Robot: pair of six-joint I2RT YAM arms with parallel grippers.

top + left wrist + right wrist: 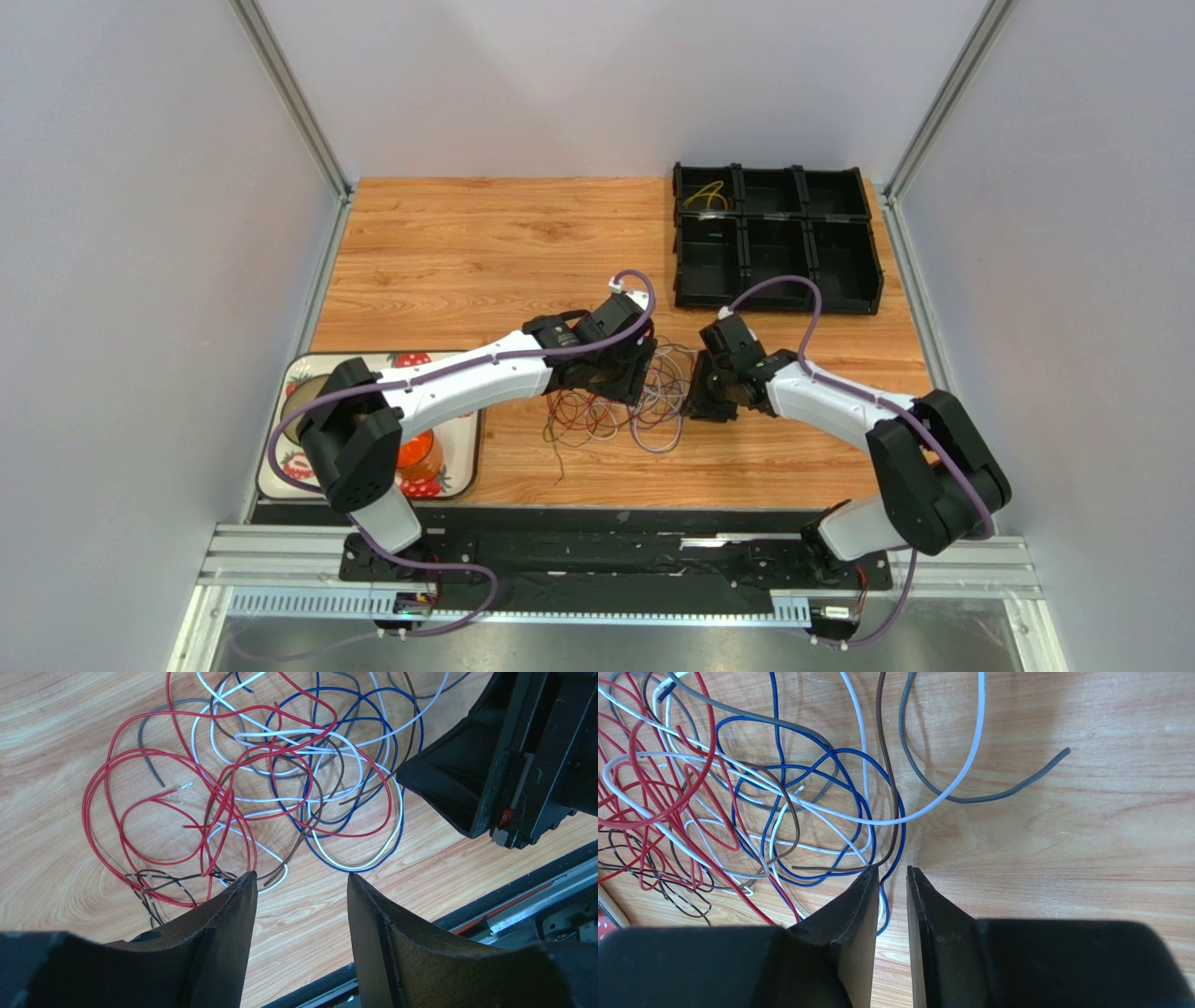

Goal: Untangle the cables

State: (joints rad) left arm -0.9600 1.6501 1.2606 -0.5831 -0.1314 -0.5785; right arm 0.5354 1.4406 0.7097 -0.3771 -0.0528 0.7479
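The cables [617, 406] lie as one loose tangle of red, white, blue, brown, grey and black wires on the wooden table between my two grippers. My left gripper [302, 876] hovers at the tangle's near edge [281, 777], open, with only bare wood between its fingers. My right gripper [892, 870] stands at the tangle's right side [738, 798], jaws a narrow gap apart. A blue wire [899, 833] runs down into that gap beside the left finger, not pinched. From above the left gripper [634, 371] and the right gripper [709, 395] face each other.
A black compartment tray [776, 238] sits at the back right with a yellow wire [709, 196] in one cell. A strawberry-patterned tray [302, 385] lies at the left under my left arm. The black front rail [491, 910] runs in front of the tangle.
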